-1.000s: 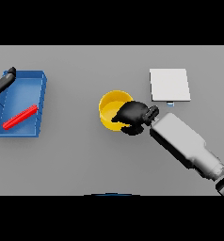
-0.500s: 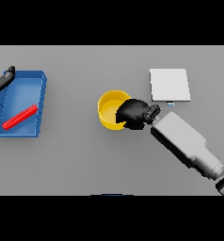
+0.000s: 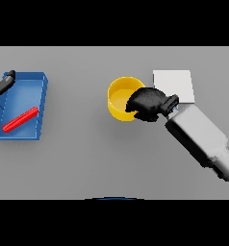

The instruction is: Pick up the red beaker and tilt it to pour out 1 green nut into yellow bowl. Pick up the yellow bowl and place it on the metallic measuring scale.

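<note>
At far left my left hand [image 3: 2, 85] sits idle over the rim of the shallow blue plastic tray [image 3: 41, 98], its fingers too unclear to read; a slim red rod-shaped item [image 3: 20, 119] lies slanted inside. No green nut is visible to me. In the centre, the round glossy yellow bowl [image 3: 120, 96] has my right hand [image 3: 147, 102] curled round its right rim. The flat pale square measuring scale [image 3: 176, 84] just beside it is bare, so I judge placing remains.
</note>
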`<state>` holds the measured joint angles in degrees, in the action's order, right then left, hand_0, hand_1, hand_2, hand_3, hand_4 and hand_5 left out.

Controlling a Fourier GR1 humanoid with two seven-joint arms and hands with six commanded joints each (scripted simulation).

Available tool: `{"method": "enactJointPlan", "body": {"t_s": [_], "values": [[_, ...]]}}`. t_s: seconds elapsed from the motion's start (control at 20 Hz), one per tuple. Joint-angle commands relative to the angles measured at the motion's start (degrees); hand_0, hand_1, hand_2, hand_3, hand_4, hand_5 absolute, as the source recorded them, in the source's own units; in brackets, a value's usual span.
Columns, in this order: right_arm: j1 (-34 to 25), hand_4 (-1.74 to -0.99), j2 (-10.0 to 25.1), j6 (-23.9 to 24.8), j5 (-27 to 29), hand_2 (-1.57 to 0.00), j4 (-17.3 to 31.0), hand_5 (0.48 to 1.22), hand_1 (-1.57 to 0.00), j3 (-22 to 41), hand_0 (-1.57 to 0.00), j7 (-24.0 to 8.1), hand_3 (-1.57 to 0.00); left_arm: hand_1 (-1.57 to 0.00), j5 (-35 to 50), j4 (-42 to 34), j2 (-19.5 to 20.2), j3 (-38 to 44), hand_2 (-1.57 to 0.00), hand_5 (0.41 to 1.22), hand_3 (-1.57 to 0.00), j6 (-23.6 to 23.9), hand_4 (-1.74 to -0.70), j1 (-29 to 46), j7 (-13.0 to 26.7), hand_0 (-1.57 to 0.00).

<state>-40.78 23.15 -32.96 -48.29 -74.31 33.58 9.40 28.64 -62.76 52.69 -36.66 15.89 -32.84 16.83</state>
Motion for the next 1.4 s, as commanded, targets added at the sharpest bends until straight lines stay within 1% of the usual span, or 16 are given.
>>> {"method": "enactJointPlan", "body": {"t_s": [0.0,0.05,0.2,0.25,0.35,0.45,0.5,0.6,0.65,0.85,0.9,1.05,1.15,1.2,1.3,1.35], "values": [[-0.1,-1.739,0.8,1.0,-0.5,-1.43,0.0,1.219,-1.56,-0.6,-1.56,-0.4,-1.19,0.0,-0.4,-0.4,0.3,-0.2,0.0,0.686,0.0,0.2,-0.72,-0.4,0.5,0.0],[0.1,-1.739,1.3,1.4,-0.7,-1.46,-0.4,1.22,-1.57,-1.2,-1.57,-1.6,-1.18,0.0,-0.4,-0.5,0.6,-0.1,0.0,0.686,0.0,0.1,-0.71,-0.4,0.4,0.0],[2.3,-1.74,2.6,0.5,-0.3,-1.51,-4.3,1.22,-1.57,-1.6,-1.56,-1.8,-1.16,0.0,0.1,-0.7,0.6,0.1,0.0,0.686,0.0,-0.2,-0.72,-0.7,1.2,0.0],[2.4,-1.74,3.0,0.7,-0.3,-1.52,-4.5,1.22,-1.57,-2.1,-1.56,-1.7,-1.16,0.0,0.0,-1.4,0.6,-0.1,0.0,0.688,0.0,0.2,-0.72,-0.5,1.0,0.0],[1.9,-1.741,3.8,1.5,-1.0,-1.51,-4.3,1.22,-1.57,-3.2,-1.56,-3.4,-1.15,0.0,0.0,-1.7,0.7,-0.1,0.0,0.698,0.0,0.4,-0.72,-0.5,1.1,0.0],[1.3,-1.741,5.4,2.5,-1.1,-1.53,-3.4,1.221,-1.57,-4.5,-1.57,-2.4,-1.15,0.0,0.2,-2.1,1.2,0.2,0.0,0.71,0.0,0.7,-0.73,0.2,0.7,0.0],[0.9,-1.741,5.5,3.4,-1.1,-1.54,-2.3,1.221,-1.57,-5.4,-1.57,-2.6,-1.15,0.0,0.3,-2.4,1.2,0.3,0.0,0.715,0.0,0.8,-0.73,0.2,0.7,0.0],[0.8,-1.741,5.8,5.3,-1.4,-1.53,0.7,1.221,-1.57,-6.5,-1.57,-2.6,-1.15,0.0,0.1,-3.0,1.2,-0.2,0.0,0.717,0.0,1.2,-0.73,0.0,2.4,0.0],[0.3,-1.741,5.6,5.8,-1.3,-1.53,2.3,1.221,-1.57,-7.1,-1.57,-3.4,-1.15,0.0,-0.1,-2.7,1.1,-0.2,0.0,0.72,0.0,1.2,-0.73,-0.6,3.4,0.0],[-0.6,-1.741,7.5,10.5,-2.1,-1.55,8.3,1.221,-1.57,-8.6,-1.57,-0.1,-1.15,0.0,0.4,-2.1,0.8,0.0,0.0,0.734,0.0,0.7,-0.74,-0.5,3.4,0.0],[-1.1,-1.741,7.0,11.2,-2.4,-1.55,10.1,1.221,-1.57,-9.2,-1.57,-1.0,-1.15,0.0,0.3,-2.4,0.8,0.0,0.0,0.738,0.0,1.0,-0.74,-0.7,3.6,0.0],[-2.3,-1.741,6.4,12.6,-3.3,-1.52,15.8,1.221,-1.57,-10.1,-1.57,-1.2,-1.16,0.0,0.0,-2.8,1.3,-0.4,0.0,0.732,0.0,1.2,-0.72,-0.3,4.3,0.0],[-2.8,-1.741,5.7,14.7,-3.9,-1.49,19.8,1.221,-1.57,-10.5,-1.57,0.1,-1.2,0.0,0.0,-3.0,1.8,-0.4,0.0,0.72,0.0,0.8,-0.72,-0.1,4.2,0.0],[-3.6,-1.741,5.4,15.7,-4.2,-1.47,22.4,1.221,-1.57,-11.1,-1.57,0.0,-1.24,0.0,0.2,-2.3,2.0,-0.1,0.0,0.717,0.0,0.0,-0.72,-0.3,3.6,0.0],[-3.4,-1.741,5.1,16.4,-4.0,-1.45,24.6,1.221,-1.57,-11.9,-1.57,-0.1,-1.29,0.0,0.4,-4.1,2.2,0.0,0.0,0.713,0.0,1.0,-0.73,0.4,3.7,0.0],[-3.1,-1.741,5.1,16.5,-3.5,-1.44,25.6,1.221,-1.57,-12.4,-1.57,1.0,-1.32,0.0,0.4,-4.0,2.3,0.0,0.0,0.712,0.0,1.0,-0.72,0.6,3.7,0.0]]}}
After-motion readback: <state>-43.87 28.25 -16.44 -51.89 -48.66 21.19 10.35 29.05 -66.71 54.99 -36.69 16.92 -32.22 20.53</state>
